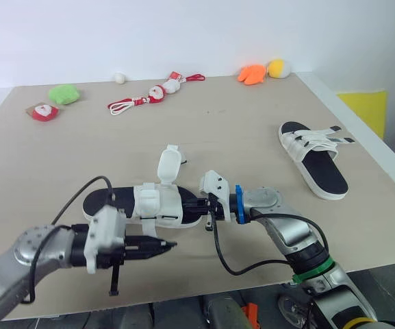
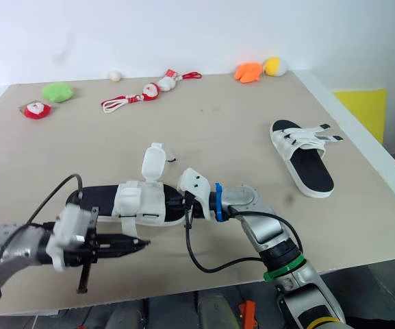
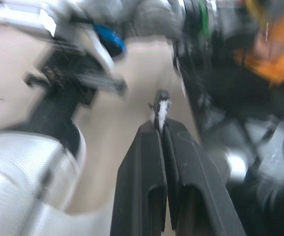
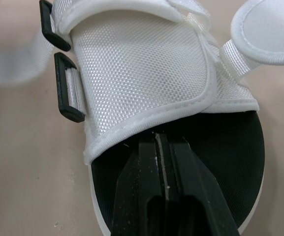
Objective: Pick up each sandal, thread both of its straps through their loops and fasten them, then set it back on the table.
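Near sandal (image 1: 157, 204) lies in the table's (image 1: 252, 123) front half, one strap (image 1: 168, 164) standing loose. Right gripper (image 4: 157, 137) is closed narrow, tips on the footbed under the upper. Left gripper (image 1: 170, 243) is closed, just in front of the sandal. Suggest pinning the sole, then pinching the strap tip and feeding it to the black loop (image 4: 65, 88). Left wrist view is blurred. Can't tell if the far sandal (image 1: 313, 161) is fastened.

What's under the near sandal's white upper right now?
The black footbed runs in under the white upper. The right gripper, fingers shut, lies over it with its tips at the hem. Anything deeper is covered by the upper.
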`<state>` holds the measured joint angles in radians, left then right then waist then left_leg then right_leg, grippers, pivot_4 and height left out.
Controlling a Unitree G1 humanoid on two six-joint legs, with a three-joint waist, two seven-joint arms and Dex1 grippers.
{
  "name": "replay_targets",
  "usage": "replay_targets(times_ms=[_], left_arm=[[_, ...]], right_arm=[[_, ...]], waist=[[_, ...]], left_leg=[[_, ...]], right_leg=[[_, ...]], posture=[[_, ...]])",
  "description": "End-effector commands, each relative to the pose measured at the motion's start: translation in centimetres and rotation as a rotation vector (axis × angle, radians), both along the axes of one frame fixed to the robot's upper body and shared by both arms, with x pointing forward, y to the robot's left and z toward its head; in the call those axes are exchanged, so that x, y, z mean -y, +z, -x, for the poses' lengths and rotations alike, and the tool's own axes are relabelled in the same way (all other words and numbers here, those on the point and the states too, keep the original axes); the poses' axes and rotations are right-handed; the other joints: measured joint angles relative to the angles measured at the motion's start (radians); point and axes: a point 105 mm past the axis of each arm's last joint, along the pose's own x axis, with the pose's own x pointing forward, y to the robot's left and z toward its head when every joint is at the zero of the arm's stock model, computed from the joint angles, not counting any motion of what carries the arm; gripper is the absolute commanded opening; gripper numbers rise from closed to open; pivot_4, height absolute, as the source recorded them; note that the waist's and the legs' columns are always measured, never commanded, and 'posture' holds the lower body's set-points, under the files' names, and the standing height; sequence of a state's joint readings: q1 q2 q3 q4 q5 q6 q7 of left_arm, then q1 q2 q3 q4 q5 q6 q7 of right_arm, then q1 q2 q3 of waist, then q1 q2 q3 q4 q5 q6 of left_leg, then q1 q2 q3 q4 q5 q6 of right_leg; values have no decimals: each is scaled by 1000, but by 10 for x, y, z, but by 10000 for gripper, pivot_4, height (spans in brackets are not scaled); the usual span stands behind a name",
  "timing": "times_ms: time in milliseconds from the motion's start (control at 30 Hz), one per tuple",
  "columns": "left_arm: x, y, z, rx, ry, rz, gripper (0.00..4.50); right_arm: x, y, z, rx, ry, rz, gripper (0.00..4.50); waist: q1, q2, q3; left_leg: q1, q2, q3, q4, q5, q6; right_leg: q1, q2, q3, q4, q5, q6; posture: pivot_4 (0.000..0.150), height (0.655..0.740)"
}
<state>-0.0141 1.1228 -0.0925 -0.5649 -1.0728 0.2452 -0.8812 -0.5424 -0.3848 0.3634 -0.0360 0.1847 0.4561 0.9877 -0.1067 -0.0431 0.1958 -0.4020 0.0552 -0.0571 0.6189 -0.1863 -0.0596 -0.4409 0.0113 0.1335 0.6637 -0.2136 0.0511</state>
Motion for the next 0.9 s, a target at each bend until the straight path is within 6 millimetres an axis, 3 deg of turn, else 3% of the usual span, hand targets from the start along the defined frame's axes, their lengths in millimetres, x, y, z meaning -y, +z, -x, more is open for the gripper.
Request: replay_targets(times_ms=[33,167,367,900], left_arm=[[1,29,-7,-62,19,96,402],[-7,51,-25,-141,80,203,402],[-18,66,-55,-166,187,311,402],[-37,50,-99,-242,304,313,402]], right_arm=[[4,-14,-4,-12,-39,67,0],[3,-14,-4,-9,-39,65,0],[2,-15,-5,-6,-38,65,0],[1,-15,-4,-7,-45,59,0]], waist=[[-1,0,0],[-2,0,0],[-4,-1,-1],[-4,-2,-1]], left_leg=[[0,0,0,0,0,0],[1,0,0,1,0,0],[1,-1,-1,1,0,0],[1,-1,-1,1,0,0]], right_leg=[[0,0,0,0,0,0],[1,1,0,0,0,0],[1,1,0,0,0,0],[2,1,0,0,1,1]], posture=[[1500,7400],[1500,7400],[1500,7400],[1500,7400]])
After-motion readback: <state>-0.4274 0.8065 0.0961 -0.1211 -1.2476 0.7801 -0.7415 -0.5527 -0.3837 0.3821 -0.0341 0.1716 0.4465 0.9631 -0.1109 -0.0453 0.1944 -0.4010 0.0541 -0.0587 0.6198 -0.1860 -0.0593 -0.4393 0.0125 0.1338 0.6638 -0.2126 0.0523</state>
